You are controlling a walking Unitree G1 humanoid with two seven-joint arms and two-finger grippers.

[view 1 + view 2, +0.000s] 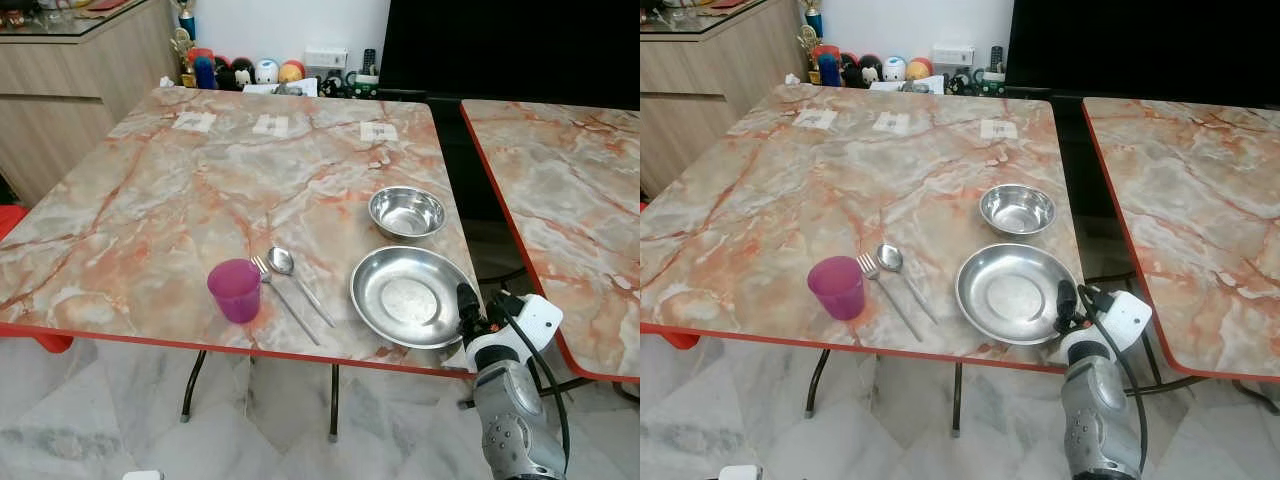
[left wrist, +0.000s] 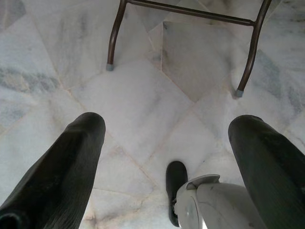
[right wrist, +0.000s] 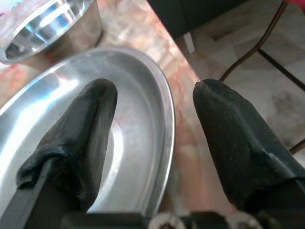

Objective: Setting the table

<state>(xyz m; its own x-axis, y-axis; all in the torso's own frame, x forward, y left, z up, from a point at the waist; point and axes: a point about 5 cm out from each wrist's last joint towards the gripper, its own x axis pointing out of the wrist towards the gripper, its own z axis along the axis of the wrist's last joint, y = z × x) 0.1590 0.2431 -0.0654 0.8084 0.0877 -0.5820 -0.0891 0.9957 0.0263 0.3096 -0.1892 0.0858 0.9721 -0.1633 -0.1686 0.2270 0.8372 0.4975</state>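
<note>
Near the front edge of the marble table stand a purple cup, a fork, a spoon and a round steel plate in a row. A small steel bowl sits just behind the plate. My right gripper is open at the plate's right rim, one finger over the plate and the other over the table's edge; the same gripper is seen from the head. My left gripper hangs open over the floor.
A second marble table stands to the right across a narrow gap. A wooden cabinet is at the back left, small toys and a dark screen behind. Metal table legs stand on the tiled floor.
</note>
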